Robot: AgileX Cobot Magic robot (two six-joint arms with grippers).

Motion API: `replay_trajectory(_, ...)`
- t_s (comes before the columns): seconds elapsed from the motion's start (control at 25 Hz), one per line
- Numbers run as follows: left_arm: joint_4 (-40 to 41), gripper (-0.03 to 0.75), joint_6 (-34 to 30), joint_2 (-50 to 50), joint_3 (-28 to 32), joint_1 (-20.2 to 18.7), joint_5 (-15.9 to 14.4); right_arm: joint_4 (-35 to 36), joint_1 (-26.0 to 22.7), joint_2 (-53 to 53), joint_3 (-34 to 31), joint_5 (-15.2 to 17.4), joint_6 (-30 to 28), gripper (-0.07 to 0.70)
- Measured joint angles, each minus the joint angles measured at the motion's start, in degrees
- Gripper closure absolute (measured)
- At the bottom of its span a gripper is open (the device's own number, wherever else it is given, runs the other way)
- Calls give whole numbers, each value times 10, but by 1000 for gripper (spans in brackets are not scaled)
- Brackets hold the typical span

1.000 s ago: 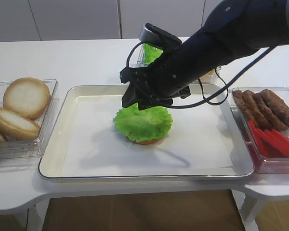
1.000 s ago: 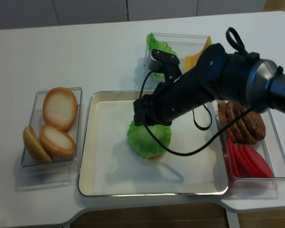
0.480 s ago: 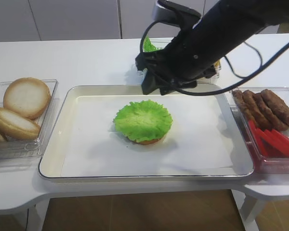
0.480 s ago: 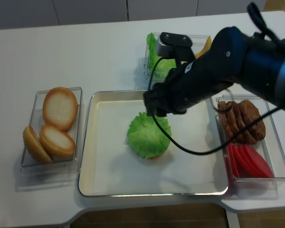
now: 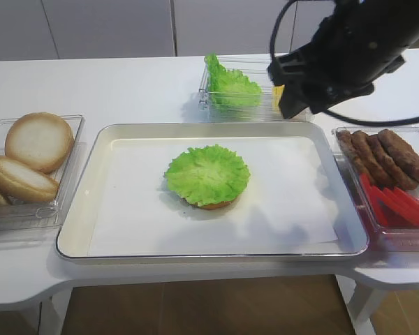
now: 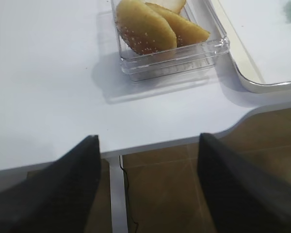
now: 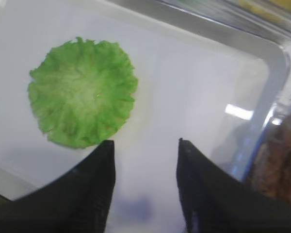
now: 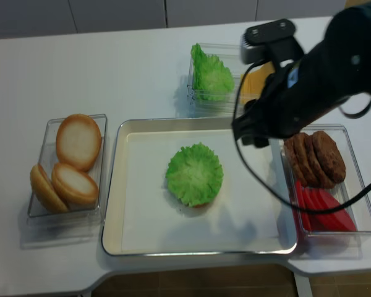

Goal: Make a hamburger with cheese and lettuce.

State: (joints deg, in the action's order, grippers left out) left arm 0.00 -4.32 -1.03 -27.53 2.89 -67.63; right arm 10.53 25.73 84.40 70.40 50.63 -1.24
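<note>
The lettuce (image 5: pixel 207 174) is a single frilly green leaf lying flat on the hamburger bun half (image 5: pixel 211 205). Only the bun's tan front edge shows under it. Both sit in the middle of the metal tray (image 5: pixel 84 209). The leaf also shows in the realsense view (image 8: pixel 194 174) and the right wrist view (image 7: pixel 82 92). My right gripper (image 7: pixel 144 141) is open and empty, raised above the tray's right back part (image 8: pixel 247 133), apart from the leaf. My left gripper (image 6: pixel 149 136) is open and empty over the table's front edge by the bun box.
A clear box of bun halves (image 5: pixel 28 157) stands left of the tray. A box with a bunch of lettuce leaves (image 5: pixel 230 87) and yellow cheese slices (image 8: pixel 252 79) is at the back. Brown patties (image 5: pixel 387 157) and red slices (image 5: pixel 401 206) fill the right box.
My right arm has lifted off the lettuce and swung up and to the right. The leaf stays on the bun, now fully uncovered.
</note>
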Motion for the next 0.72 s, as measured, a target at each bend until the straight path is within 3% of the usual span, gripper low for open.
replay_trajectory(0.4, 0, 248, 0, 0, 0, 0, 0, 10, -177, -54, -5, 46, -21, 297)
replay_trajectory(0.72, 0, 248, 0, 0, 0, 0, 0, 10, -259, -156, -98, 51, -43, 297)
